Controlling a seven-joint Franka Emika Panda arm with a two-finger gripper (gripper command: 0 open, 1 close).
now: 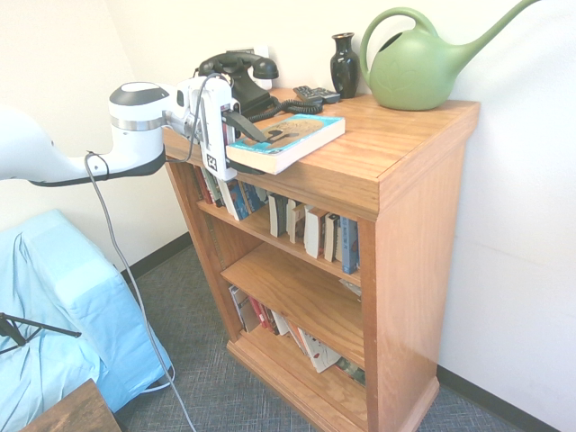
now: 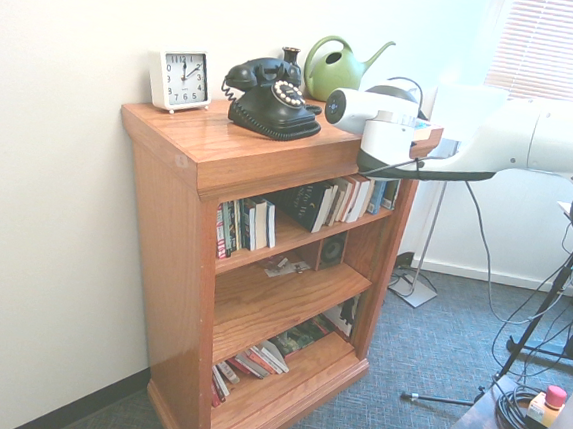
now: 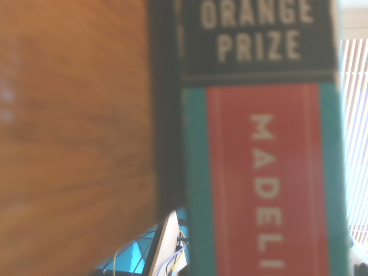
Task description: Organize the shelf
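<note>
A white robot gripper (image 1: 254,137) is closing its fingers, not yet clamped, around the spine edge of a paperback book (image 1: 290,139) lying flat on the oak shelf (image 1: 396,153) top — light, stiff, slightly slippery.

Arm in from the left, gripper (image 1: 264,137) at a teal-edged book (image 1: 288,140) lying flat on the shelf (image 1: 396,162) top, one dark finger across its cover. Behind: black rotary telephone (image 1: 238,76), black vase (image 1: 344,65), green watering can (image 1: 423,63). Books line the tiers below
</note>
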